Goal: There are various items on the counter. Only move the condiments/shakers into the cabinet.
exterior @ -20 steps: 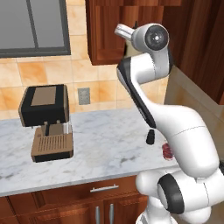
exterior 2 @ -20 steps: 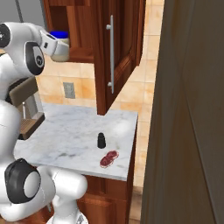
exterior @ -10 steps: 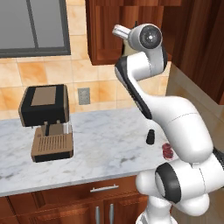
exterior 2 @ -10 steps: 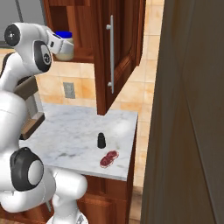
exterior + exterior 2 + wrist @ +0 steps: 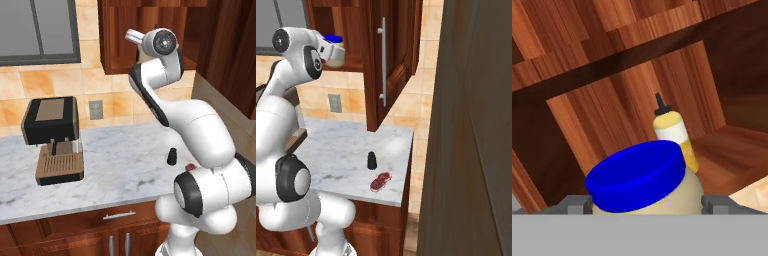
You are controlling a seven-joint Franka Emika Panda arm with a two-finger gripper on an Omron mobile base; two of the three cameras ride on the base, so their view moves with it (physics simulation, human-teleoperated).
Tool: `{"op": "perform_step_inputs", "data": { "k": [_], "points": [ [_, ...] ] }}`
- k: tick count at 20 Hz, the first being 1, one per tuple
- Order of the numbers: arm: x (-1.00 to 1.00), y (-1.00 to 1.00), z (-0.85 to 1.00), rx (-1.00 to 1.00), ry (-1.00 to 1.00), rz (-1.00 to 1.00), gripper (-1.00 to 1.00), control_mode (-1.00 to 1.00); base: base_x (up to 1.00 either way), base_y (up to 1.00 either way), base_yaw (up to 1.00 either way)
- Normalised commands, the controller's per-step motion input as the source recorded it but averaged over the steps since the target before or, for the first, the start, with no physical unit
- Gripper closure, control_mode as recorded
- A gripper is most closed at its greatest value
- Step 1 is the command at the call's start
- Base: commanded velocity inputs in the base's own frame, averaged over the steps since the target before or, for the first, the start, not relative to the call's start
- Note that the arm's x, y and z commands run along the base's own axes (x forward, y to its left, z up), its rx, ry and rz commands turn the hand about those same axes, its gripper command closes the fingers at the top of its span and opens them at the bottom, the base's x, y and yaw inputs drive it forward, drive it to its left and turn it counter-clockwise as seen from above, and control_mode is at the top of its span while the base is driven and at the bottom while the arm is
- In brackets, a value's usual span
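Observation:
My gripper (image 5: 646, 204) is shut on the blue-lidded jar (image 5: 637, 175), with one finger tip on each side of its pale body. In the right base view the jar (image 5: 334, 47) hangs at the open front of the cabinet (image 5: 358, 62), just above its floor. Deeper inside the cabinet (image 5: 612, 105) a yellow squeeze bottle (image 5: 672, 135) stands upright behind the jar. On the counter (image 5: 341, 150) the small black shaker (image 5: 372, 160) stands upright near the right end, with the dark-red lumpy object (image 5: 380, 181) just in front of it. The left base view has the shaker (image 5: 171, 156) beside my arm.
The cabinet's door (image 5: 388, 65) stands open, edge on, to the right of the jar. A coffee machine (image 5: 52, 140) sits on the counter's (image 5: 115, 165) left part. A tall dark wooden panel (image 5: 471, 125) closes off the right side. Drawers with metal handles (image 5: 119, 216) lie below.
My hand has carried the jar rightward and inward, from in front of the cabinet to its open front. The shaker and the red object have stayed put.

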Motion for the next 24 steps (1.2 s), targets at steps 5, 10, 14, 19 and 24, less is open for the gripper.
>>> {"op": "perform_step_inputs", "data": {
  "k": [5, 10, 14, 19, 24],
  "points": [
    [0.29, 0.13, -0.04, 0.00, 0.00, 0.00, 1.00, -1.00, 0.00, 0.00, 0.00],
    [0.31, 0.04, -0.07, 0.00, 0.00, 0.00, 1.00, -1.00, 0.00, 0.00, 0.00],
    [0.34, 0.00, -0.10, 0.00, 0.00, 0.00, 1.00, -1.00, 0.00, 0.00, 0.00],
    [0.37, 0.00, -0.04, 0.00, 0.00, 0.00, 1.00, -1.00, 0.00, 0.00, 0.00],
    [0.28, 0.00, -0.07, 0.00, 0.00, 0.00, 1.00, -1.00, 0.00, 0.00, 0.00]
  ]
}}
